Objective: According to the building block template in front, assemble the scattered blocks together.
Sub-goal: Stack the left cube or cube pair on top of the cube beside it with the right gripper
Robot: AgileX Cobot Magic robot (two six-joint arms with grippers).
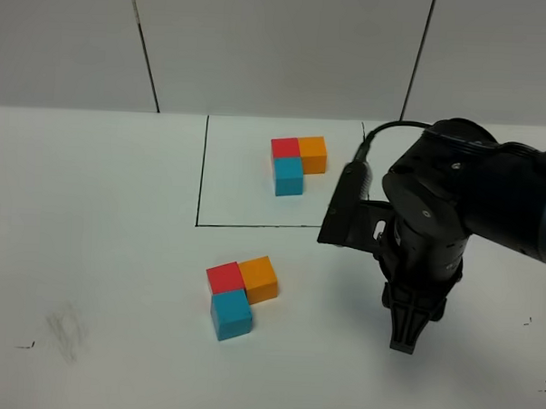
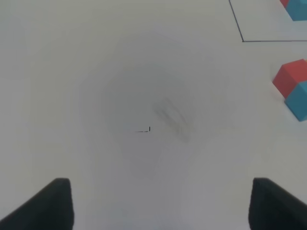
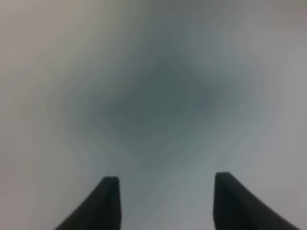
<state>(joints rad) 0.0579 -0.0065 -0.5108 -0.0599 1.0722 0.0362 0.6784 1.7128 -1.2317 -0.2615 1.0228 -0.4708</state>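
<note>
Two parted, empty fingers on the right gripper [image 1: 405, 342] hang low over bare table [image 1: 99, 251], right of the scattered blocks [image 1: 240, 294]. These already copy the building block template [image 1: 296, 163] behind them. Judged finished; next, retract. Left gripper [image 2: 160, 203] also open.

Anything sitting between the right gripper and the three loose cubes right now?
No. In the exterior high view, only bare white table lies between the right gripper and the scattered blocks.
</note>
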